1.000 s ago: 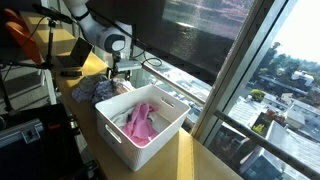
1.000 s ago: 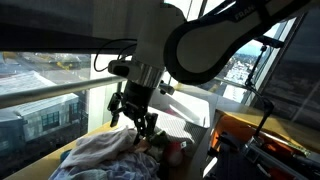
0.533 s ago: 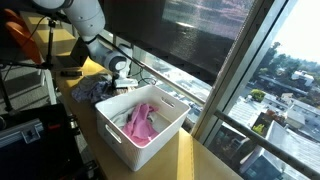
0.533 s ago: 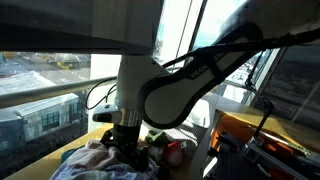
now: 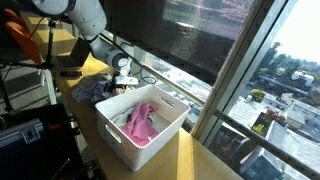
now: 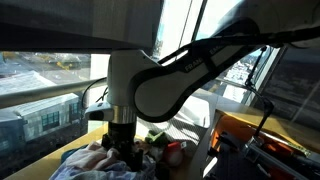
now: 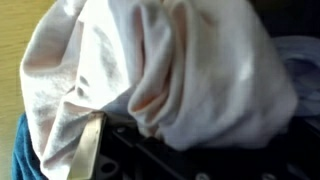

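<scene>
A garment (image 5: 142,122) lies in the bin (image 5: 115,140) on the table (image 5: 195,160). The clothes pile (image 5: 92,90) lies just left of it.

Both exterior views face the arm (image 5: 88,18) from opposite ends along the window (image 5: 190,40); wrist view presses right against cloth (image 7: 170,70).

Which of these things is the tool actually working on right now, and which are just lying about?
In hand: the tool, down on the clothes pile; the pale cloth filling the wrist view; the blue cloth beside it.
Lying about: the white bin; the pink garment inside it; a red object next to the pile.
</scene>
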You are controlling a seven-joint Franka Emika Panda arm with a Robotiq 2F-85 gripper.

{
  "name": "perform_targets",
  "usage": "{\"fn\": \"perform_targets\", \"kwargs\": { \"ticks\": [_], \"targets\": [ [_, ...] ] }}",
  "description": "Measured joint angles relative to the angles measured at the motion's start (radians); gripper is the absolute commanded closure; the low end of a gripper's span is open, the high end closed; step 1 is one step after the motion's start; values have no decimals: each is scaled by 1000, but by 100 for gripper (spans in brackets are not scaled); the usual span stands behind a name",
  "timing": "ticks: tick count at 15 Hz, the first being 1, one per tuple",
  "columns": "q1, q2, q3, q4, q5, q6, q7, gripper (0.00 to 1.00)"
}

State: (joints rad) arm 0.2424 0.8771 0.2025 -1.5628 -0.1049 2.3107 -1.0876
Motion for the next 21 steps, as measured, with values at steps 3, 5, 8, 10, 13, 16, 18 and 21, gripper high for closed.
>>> {"fn": "perform_targets", "kwargs": {
  "ticks": [3, 5, 8, 10, 13, 16, 18, 21],
  "targets": [
    [-1, -58, 22, -20, 0, -37, 27, 100],
    [-1, -105, 37, -38, 0, -54, 46, 100],
    [-3, -164, 42, -56, 1, -74, 73, 100],
    [-8, -195, 42, -62, 1, -82, 81, 100],
    [-16, -247, 42, -64, 1, -91, 86, 100],
    [-26, -334, 42, -60, 1, -107, 86, 100],
    [-38, -409, 42, -56, 1, -126, 86, 100],
    [-73, -523, 40, -52, 7, -155, 86, 100]
  ]
}}
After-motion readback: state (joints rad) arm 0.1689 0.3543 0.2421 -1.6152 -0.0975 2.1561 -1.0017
